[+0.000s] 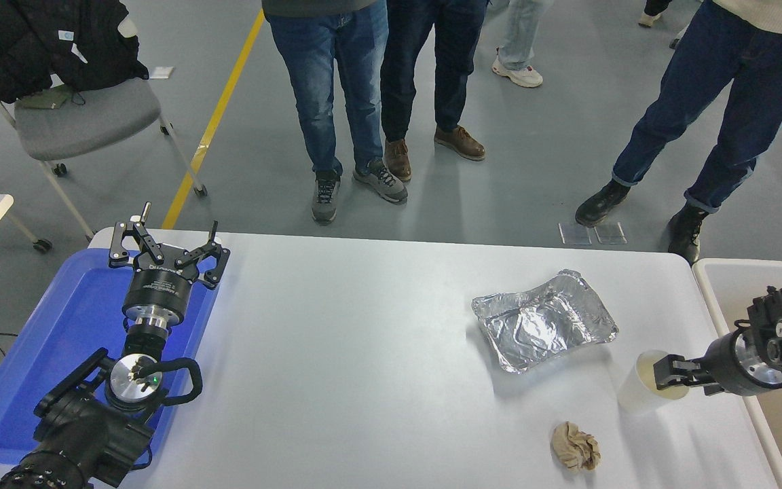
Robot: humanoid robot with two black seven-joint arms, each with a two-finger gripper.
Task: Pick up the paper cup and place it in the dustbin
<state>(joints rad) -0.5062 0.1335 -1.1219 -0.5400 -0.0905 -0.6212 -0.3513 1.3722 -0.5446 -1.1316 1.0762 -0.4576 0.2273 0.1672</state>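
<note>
The paper cup (637,392) stands upright on the white table (364,339) near its right edge, white with a cream inside. My right gripper (671,374) reaches in from the right edge and sits at the cup's right rim, covering part of the opening. It is seen side-on, so its state does not show. The dustbin (722,266), with an off-white rim and beige inside, stands just past the table's right edge, under my right arm. My left gripper (164,239) is parked open over the blue tray at the left.
A silver foil tray (544,320) lies just behind and left of the cup. A crumpled tan paper wad (575,445) lies in front of it. The blue tray (58,339) fills the table's left end. Several people stand beyond the far edge.
</note>
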